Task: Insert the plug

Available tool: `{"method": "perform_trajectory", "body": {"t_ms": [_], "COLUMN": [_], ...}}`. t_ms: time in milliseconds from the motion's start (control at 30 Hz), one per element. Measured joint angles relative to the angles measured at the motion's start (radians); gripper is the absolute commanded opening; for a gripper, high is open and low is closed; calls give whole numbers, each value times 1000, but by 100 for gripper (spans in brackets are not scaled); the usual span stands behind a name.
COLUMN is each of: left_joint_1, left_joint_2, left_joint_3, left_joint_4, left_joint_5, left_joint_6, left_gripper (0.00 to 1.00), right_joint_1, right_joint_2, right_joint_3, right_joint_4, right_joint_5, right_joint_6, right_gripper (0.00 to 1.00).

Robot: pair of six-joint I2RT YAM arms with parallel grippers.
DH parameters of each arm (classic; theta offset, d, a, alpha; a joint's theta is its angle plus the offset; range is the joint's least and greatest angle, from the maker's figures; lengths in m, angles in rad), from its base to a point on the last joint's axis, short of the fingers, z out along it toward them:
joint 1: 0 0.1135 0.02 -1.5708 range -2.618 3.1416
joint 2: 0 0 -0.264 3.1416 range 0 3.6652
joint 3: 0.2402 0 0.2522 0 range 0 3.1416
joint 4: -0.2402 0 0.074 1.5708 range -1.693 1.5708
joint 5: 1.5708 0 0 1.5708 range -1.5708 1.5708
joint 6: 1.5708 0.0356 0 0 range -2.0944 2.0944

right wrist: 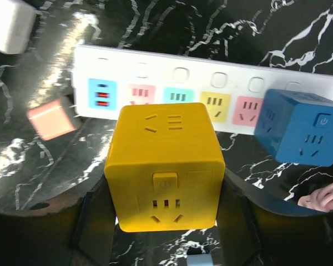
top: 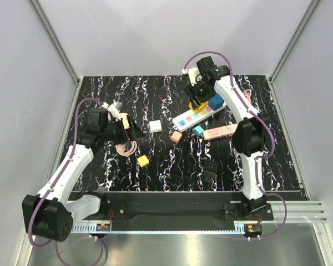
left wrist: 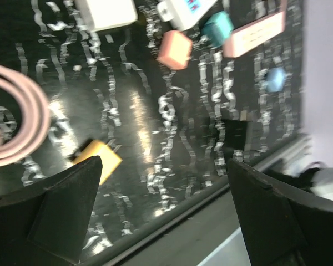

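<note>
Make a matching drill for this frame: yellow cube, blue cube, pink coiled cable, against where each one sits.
Things:
1. yellow cube
2. blue cube
3. pink coiled cable

Places:
A. on one end of the white strip
B. lying by the open left claw
C. gripped in the right claw

Pairs: 1-C, 2-A, 3-B

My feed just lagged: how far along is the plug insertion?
Done: a blue cube adapter appears seated at the end of the power strip. In hand: the right gripper holds the yellow cube adapter above the strip. Left: pressing it into a free socket. The left gripper is open, empty.
</note>
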Motion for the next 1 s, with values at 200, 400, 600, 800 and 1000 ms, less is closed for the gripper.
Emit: {"method": "perform_trajectory", "body": {"t_ms": [200, 400, 600, 800, 1000], "left_joint_1": [0, 0, 0, 0, 0], "left_joint_2": [68, 92, 90, 90, 87], "left_joint_3": [19, 20, 20, 20, 20], "left_joint_4": [-40, -55, -55, -56, -56], "left_joint_5": [-46, -51, -52, -55, -55], "left_joint_6": [110, 151, 167, 170, 170], "left_gripper": [99, 99, 99, 99, 99], "right_joint_1": [-60, -74, -76, -84, -92], "right_joint_2": [126, 192, 233, 244, 269], "right_joint_3": [110, 157, 174, 189, 212], "right_joint_4": [-60, -85, -86, -85, -82], "right_joint_5": [9, 10, 10, 16, 17], "right_joint_6": [-34, -45, -55, -65, -66], "right_gripper": [0, 0, 0, 0, 0]}}
